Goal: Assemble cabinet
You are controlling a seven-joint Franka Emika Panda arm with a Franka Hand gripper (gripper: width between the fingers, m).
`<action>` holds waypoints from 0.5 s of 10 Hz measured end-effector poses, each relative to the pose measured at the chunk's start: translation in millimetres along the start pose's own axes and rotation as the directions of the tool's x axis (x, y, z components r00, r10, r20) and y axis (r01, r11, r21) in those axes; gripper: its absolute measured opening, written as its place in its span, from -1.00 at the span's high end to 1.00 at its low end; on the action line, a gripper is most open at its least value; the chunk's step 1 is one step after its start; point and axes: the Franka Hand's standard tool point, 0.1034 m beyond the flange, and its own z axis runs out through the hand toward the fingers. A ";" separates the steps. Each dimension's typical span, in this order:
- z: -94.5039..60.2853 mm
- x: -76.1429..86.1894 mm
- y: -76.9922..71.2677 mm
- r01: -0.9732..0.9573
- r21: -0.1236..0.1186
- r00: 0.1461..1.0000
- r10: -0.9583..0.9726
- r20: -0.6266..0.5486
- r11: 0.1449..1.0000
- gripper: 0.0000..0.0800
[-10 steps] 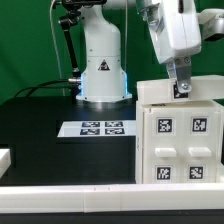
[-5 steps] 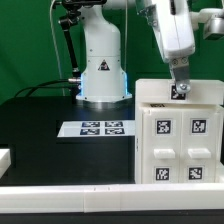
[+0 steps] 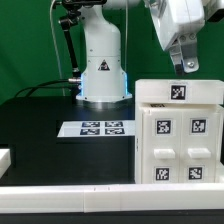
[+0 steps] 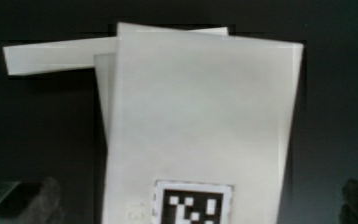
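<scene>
The cabinet (image 3: 178, 135) is a large white box with tagged front panels, standing at the exterior view's right. A tag (image 3: 179, 91) shows on its top part. My gripper (image 3: 187, 66) hangs a little above that top, free of it. In the wrist view the white cabinet top (image 4: 202, 110) fills the middle with its tag (image 4: 194, 204) low in the picture, and a white edge (image 4: 60, 55) sticks out to one side. My gripper (image 4: 190, 202) is open and empty, with dark fingers (image 4: 23, 200) wide apart on either side of the top.
The marker board (image 3: 98, 128) lies on the black table in front of the robot base (image 3: 102, 65). A long white rail (image 3: 70, 190) runs along the front edge. A small white piece (image 3: 4, 158) lies at the exterior view's far left.
My gripper has risen from the cabinet's top, where its fingers were down on the tagged part. The tag on that part is now uncovered.
</scene>
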 end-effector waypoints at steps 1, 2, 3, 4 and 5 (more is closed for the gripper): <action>0.9 0.1 0.5 0.016 -0.002 1.000 -0.016 -0.001 1.000 -0.99; 1.4 0.2 0.8 0.051 -0.003 0.999 -0.051 -0.001 0.999 -0.99; 1.6 0.1 1.0 0.067 -0.003 0.998 -0.067 -0.001 0.998 -0.99; 1.1 -0.3 0.5 0.149 -0.007 0.989 -0.149 0.001 0.989 -0.99; -2.0 -2.8 -3.0 0.265 -0.011 0.964 -0.265 0.008 0.964 -0.99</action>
